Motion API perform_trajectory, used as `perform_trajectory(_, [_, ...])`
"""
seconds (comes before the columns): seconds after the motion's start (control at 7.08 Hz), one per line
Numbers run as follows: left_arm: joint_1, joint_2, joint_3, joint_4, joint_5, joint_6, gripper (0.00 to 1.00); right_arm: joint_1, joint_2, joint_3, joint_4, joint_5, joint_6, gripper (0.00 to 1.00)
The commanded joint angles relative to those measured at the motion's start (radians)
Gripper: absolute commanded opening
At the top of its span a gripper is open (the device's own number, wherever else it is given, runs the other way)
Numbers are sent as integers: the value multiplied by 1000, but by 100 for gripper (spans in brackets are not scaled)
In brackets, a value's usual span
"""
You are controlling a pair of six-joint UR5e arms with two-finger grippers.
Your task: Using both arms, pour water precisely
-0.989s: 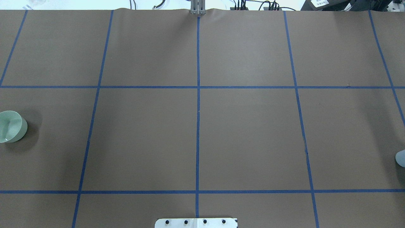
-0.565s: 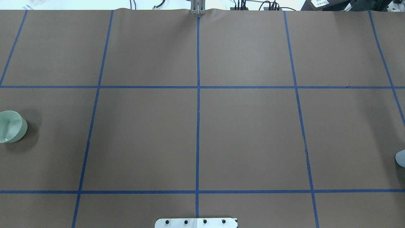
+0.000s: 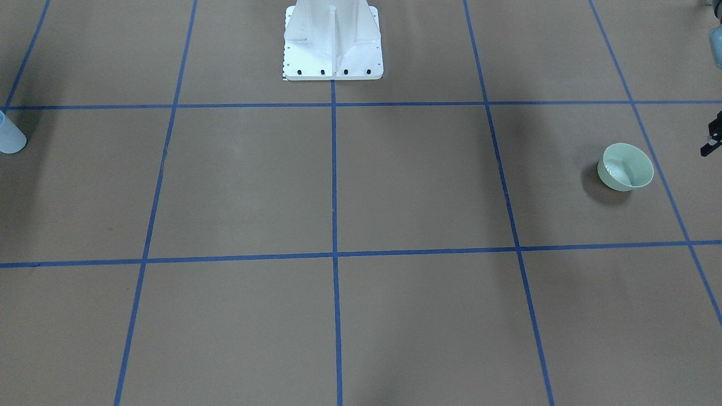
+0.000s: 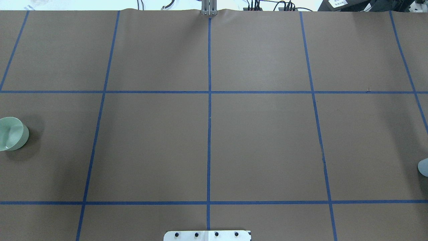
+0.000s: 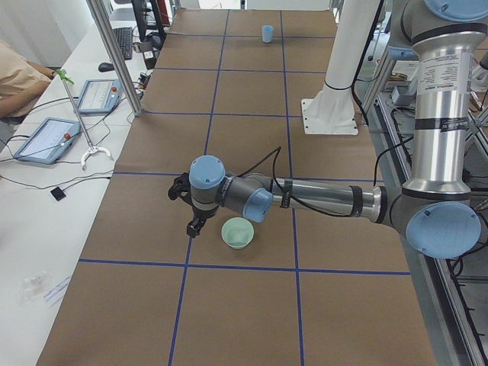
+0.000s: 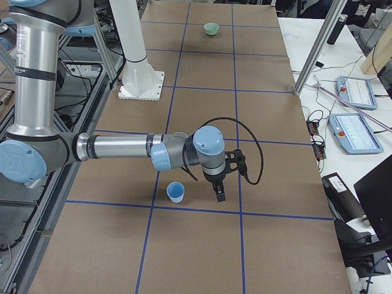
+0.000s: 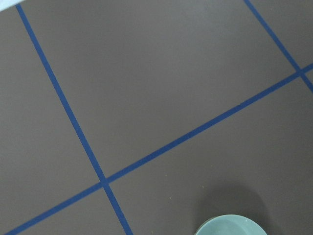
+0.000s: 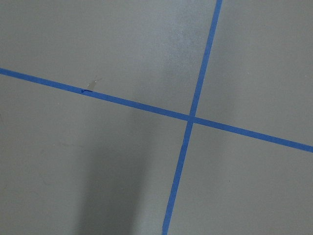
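a pale green bowl (image 5: 238,232) sits upright near the left end of the table (image 4: 260,140) and a small blue cup (image 6: 176,192) sits near its right end, well apart, probably so that each arm has its own vessel within reach. the left gripper (image 5: 194,227) hangs just beside the bowl and the right gripper (image 6: 219,195) just beside the cup, neither touching, and their jaws stand wide open. the water cannot be made out in either vessel.

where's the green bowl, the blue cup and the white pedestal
green bowl (image 3: 627,164): exterior front-facing view, inner wall
blue cup (image 6: 176,196): exterior right view, outer side wall
white pedestal (image 3: 315,51): exterior front-facing view, sloped front face
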Motion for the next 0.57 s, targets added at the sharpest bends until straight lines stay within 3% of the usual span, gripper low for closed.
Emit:
perform_trajectory(0.0, [84, 27, 138, -253, 7, -148, 100, -1, -2, 1, 0, 0, 0, 100])
perform_trajectory(0.28, [173, 27, 269, -516, 80, -333, 100, -1, -3, -1, 0, 0, 0, 100])
perform_trajectory(0.42, [207, 27, 284, -552, 83, -355, 100, -1, -3, -1, 0, 0, -2, 100])
